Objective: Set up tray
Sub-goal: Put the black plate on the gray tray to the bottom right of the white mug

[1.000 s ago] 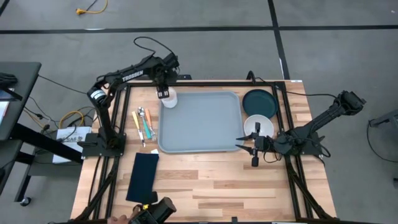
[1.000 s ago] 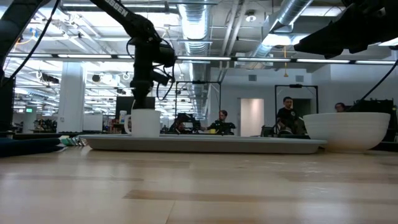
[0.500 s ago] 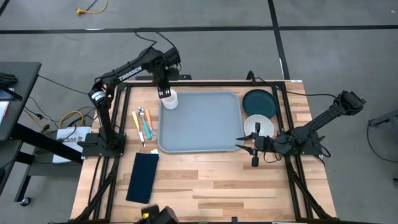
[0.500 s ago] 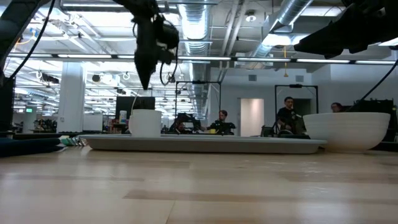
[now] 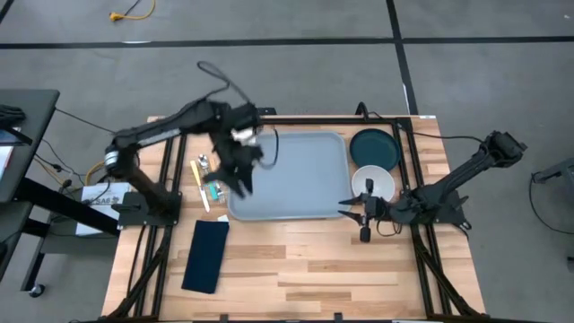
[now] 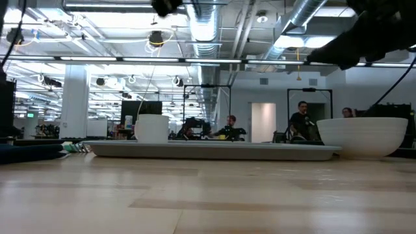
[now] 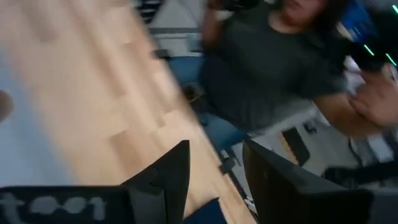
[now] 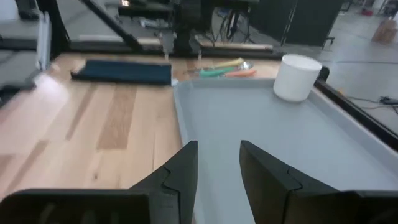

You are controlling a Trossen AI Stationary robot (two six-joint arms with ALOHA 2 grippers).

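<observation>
Grey-blue plastic, the tray lay flat in the middle of the wooden worktop, probably so either arm could load it from its own side. A white cup already stood in the tray's far-left corner. The left end effector hung above the tray's left edge, next to the cutlery lying on the wood just beside that edge; its fingers stood apart with nothing between them, which suggests the cutlery was next. The right end effector hung well above the tray's near-right corner, fingers parted a little and empty, apparently waiting. A white bowl and a teal plate lay just right of the tray, a navy napkin near the worktop's front left, none yet loaded.
</observation>
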